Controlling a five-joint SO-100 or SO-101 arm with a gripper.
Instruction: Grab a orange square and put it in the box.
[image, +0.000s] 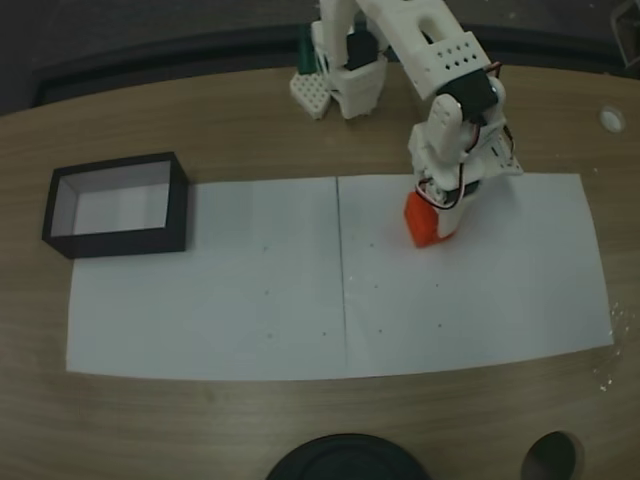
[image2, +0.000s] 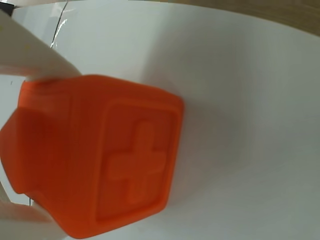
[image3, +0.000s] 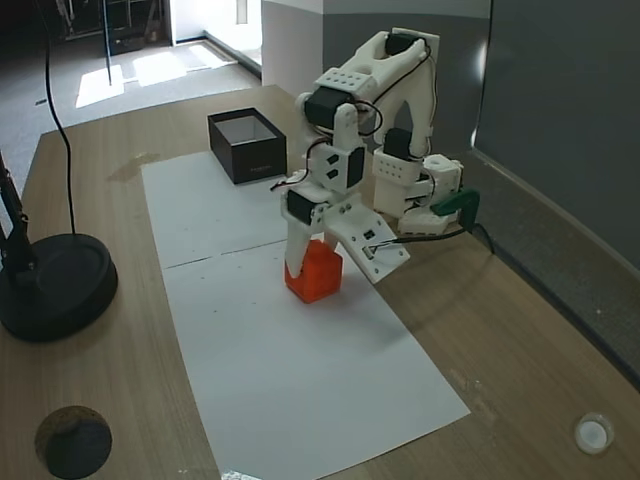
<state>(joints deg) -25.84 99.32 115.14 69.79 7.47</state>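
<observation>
Cube (image: 421, 220): right of centre in a fixed view, on the white paper (image: 250, 300); in the wrist view, big at lower left, raised cross on the facing side.
Gripper (image3: 318, 262): down over the cube, one finger (image3: 297, 245) against its left side in a fixed view, the other on the opposite side — jaws closing on it. White finger surfaces touch the cube's top and bottom edges at far left of the wrist view.
Box (image: 118, 203): upper left of a fixed view, off the paper's corner, well apart from the cube; inside pale.
Stage: grasp, by the look of it — cube apparently on the paper.
Doing it well: close squarely on two opposite flat faces, not across a corner; cube looks turned a little, so likely to twist as the jaws meet. Squeeze until firm, then lift straight up before swinging toward the box.
Risk: a corner pinch could let the cube pop out mid-carry.
Elsewhere: round black base (image3: 55, 285) at left of a fixed view, clear of the path.
</observation>
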